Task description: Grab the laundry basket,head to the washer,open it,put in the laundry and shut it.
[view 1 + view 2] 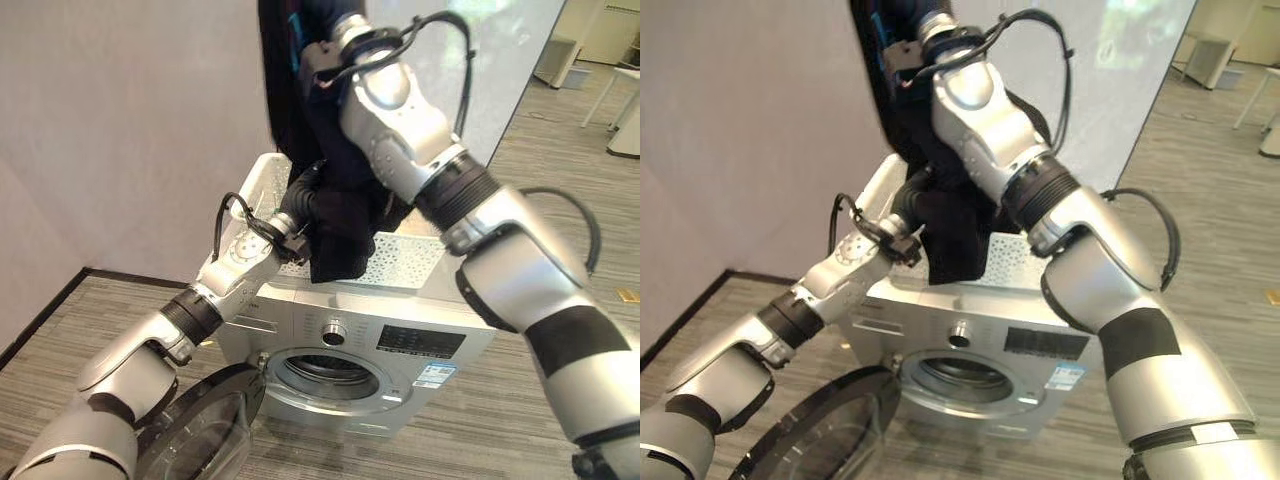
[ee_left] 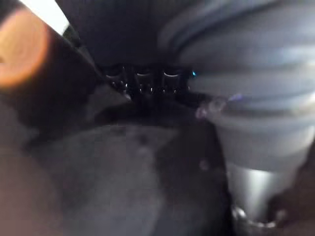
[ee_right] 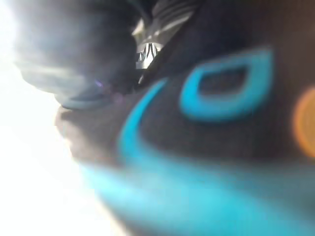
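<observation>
Both hands are buried in the dark garment (image 1: 335, 215), the right gripping it; the left's grip cannot be told. Left hand (image 1: 300, 205) is low in the cloth; right hand (image 1: 925, 25) is high, cut off at the frame top. Garment hangs lengthwise, vertical, from the right hand near the white laundry basket (image 1: 405, 260) on the washer (image 1: 350, 345). Washer door (image 1: 205, 430) is open.

Even daylight is cast from beyond the washer (image 1: 340, 350); both wrist views are blurred, with white glare beside the dark laundry (image 3: 221, 128).
</observation>
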